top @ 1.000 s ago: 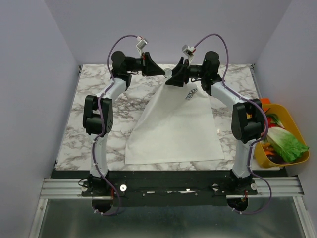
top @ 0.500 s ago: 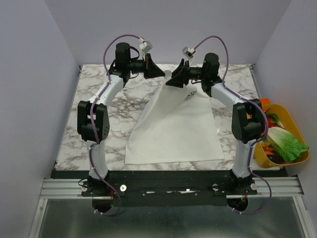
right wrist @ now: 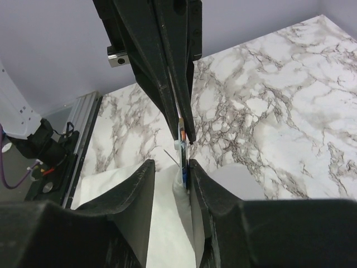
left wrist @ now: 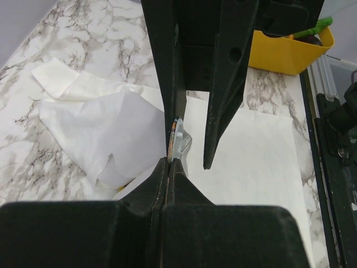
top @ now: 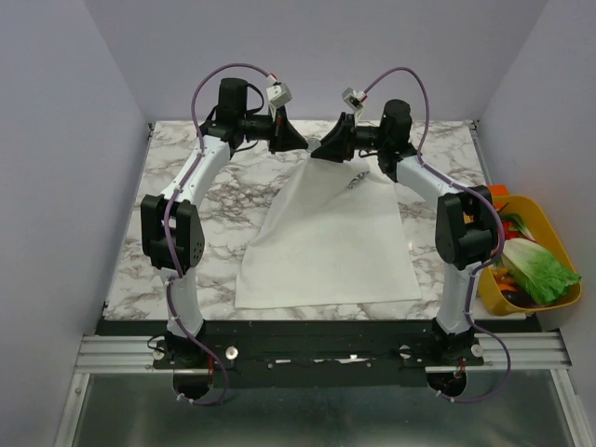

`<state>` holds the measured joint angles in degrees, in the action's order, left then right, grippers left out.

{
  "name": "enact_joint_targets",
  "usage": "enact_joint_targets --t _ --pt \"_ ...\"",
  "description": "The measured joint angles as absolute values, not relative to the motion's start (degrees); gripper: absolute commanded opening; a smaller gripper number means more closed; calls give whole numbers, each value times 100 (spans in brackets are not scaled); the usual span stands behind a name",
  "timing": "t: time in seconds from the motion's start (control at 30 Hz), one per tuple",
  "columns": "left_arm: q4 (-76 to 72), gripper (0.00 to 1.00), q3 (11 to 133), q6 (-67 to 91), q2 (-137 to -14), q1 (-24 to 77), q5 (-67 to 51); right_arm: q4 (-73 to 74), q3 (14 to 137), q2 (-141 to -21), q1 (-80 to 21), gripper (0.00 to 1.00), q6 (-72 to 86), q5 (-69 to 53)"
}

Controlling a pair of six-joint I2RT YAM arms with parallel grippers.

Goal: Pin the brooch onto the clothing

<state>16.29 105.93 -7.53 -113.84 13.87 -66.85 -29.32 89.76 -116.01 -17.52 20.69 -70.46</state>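
White shirt cloth rises in a peak at the far edge of the counter (top: 233,196). My left arm (top: 198,169) and right arm (top: 421,177) both stretch forward and bend inward. That brings my two sets of jaws tip to tip above the collar end of the clothing (top: 326,233). My left jaws are pressed together on the brooch (left wrist: 175,137), which stands edge-on between their tips. My right jaws stand narrowly apart, one side just beside the brooch, with bunched shirt fabric in the gap. Whether they pinch that fabric I cannot tell. The rest of the shirt lies flat on the counter toward my bases.
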Motion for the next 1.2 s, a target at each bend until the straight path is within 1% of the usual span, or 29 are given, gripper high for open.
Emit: enact_joint_targets --t 0.23,0.5,0.53,0.67,0.77,0.83,0.87,0.97,1.1,1.13,1.17,1.2 --pt "2388 0 10798 -1369 -11395 1413 -6639 -3216 8976 -11590 -1741 30 2202 -7091" --pt "2742 0 10833 -1627 -11402 1413 -6598 -3352 8976 -11581 -1721 31 2263 -7161" --pt "2759 0 10833 -1634 -11402 1413 -6598 -3365 8976 -11581 -1719 31 2265 -7175" --pt "2821 0 10857 -1638 -11404 1428 -6578 -3507 8923 -11579 -1712 47 2342 -7266" --pt "2864 0 10899 -1636 -11419 1437 -6523 -3723 8847 -11568 -1712 48 2456 -7367" --pt "2884 0 10908 -1632 -11424 1439 -6519 -3824 8812 -11566 -1712 46 2504 -7404" --pt "2891 0 10908 -1629 -11424 1439 -6519 -3868 8794 -11566 -1712 43 2521 -7415" --pt "2888 0 10908 -1614 -11424 1439 -6523 -3953 8766 -11566 -1706 40 2556 -7417" --pt "2836 0 10906 -1562 -11424 1466 -6530 -3977 8766 -11566 -1678 38 2598 -7417" --pt "2832 0 10906 -1557 -11424 1470 -6530 -3979 8766 -11566 -1675 37 2606 -7417" --pt "2825 0 10903 -1540 -11424 1472 -6532 -3979 8766 -11566 -1675 31 2611 -7417" --pt "2821 0 10903 -1520 -11424 1472 -6536 -3981 8766 -11566 -1675 31 2613 -7415"
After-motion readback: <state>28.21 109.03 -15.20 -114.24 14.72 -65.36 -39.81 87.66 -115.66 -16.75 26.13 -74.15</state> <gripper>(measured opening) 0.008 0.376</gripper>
